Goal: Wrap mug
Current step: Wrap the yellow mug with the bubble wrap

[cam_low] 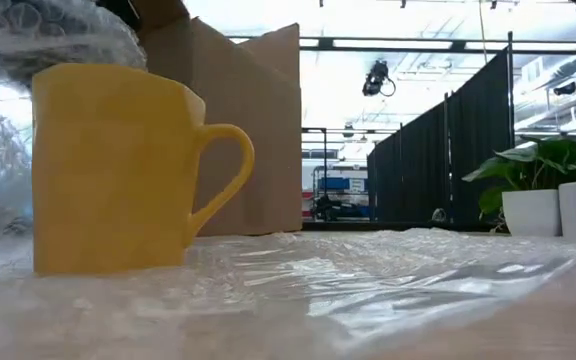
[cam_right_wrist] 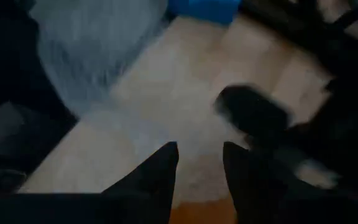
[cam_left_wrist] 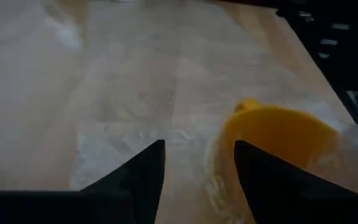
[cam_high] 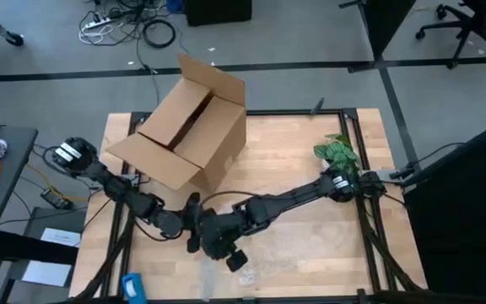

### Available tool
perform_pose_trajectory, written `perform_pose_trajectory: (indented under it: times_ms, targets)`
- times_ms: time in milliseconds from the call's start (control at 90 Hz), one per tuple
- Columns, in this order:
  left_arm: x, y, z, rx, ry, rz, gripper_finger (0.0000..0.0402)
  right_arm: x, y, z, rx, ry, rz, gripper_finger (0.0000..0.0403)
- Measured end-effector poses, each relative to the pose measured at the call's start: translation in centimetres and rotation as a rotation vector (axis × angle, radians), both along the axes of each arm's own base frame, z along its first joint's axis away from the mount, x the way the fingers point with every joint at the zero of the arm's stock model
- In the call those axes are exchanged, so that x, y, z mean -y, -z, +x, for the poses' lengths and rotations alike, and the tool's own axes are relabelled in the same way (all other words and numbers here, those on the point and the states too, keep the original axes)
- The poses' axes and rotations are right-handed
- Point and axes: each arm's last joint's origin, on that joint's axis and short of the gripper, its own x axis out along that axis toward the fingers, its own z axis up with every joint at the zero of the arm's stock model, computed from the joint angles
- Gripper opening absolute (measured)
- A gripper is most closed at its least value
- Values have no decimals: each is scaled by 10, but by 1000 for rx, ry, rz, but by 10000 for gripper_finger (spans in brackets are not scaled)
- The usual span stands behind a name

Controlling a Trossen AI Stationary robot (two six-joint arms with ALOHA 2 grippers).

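We see the mug (cam_low: 113,170) upright on the plastic sheet (cam_low: 388,275) at lower centre of the worktop (cam_high: 310,160), just beyond the left end effector (cam_left_wrist: 199,163), fingers apart. The right end effector (cam_right_wrist: 201,163), seemingly slightly apart, hovers close by.

Wooden table (cam_high: 294,160): box (cam_high: 188,127), plastic sheet (cam_low: 388,270), plant (cam_high: 337,152)
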Motion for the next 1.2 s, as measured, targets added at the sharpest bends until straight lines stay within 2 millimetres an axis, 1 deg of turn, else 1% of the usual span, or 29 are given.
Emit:
perform_pose_trajectory:
  times_ms: [56,133,222,267,356,444,622,689,767,833,922,1033,1100,1200]
  targets:
    - [0,0,0,1,-2,1,177,2,11,4,-28,9,-7,111]
    - [-1,0,0,-1,-3,2,177,5,21,3,-80,30,-14,111]
    - [-2,-1,-2,-14,5,6,177,9,31,4,-98,62,-17,111]
    - [-2,-2,-3,-19,16,5,177,12,33,4,-121,80,-15,111]
    - [-6,-13,-9,-14,27,8,177,15,44,3,-155,88,-20,111]
    - [-10,-25,-19,-11,36,9,177,18,57,3,-182,104,-19,111]
    - [-18,-51,-43,22,68,-9,177,22,71,5,-193,119,-10,111]
    - [-16,-58,-51,47,97,-25,177,25,74,5,-190,127,-4,111]
    - [-8,-62,-55,75,137,-44,177,29,78,7,-183,133,1,111]
    - [0,-59,-56,75,172,-46,177,32,80,9,-174,139,7,111]
    - [12,-55,-50,110,181,-61,177,34,80,10,-166,142,9,111]
    - [23,-39,-39,101,183,-51,177,33,78,11,-148,143,11,111]
    - [27,-30,-31,96,164,-46,177,32,75,11,-147,140,12,111]
    - [26,-17,-23,63,123,-47,177,26,69,10,-143,125,13,111]
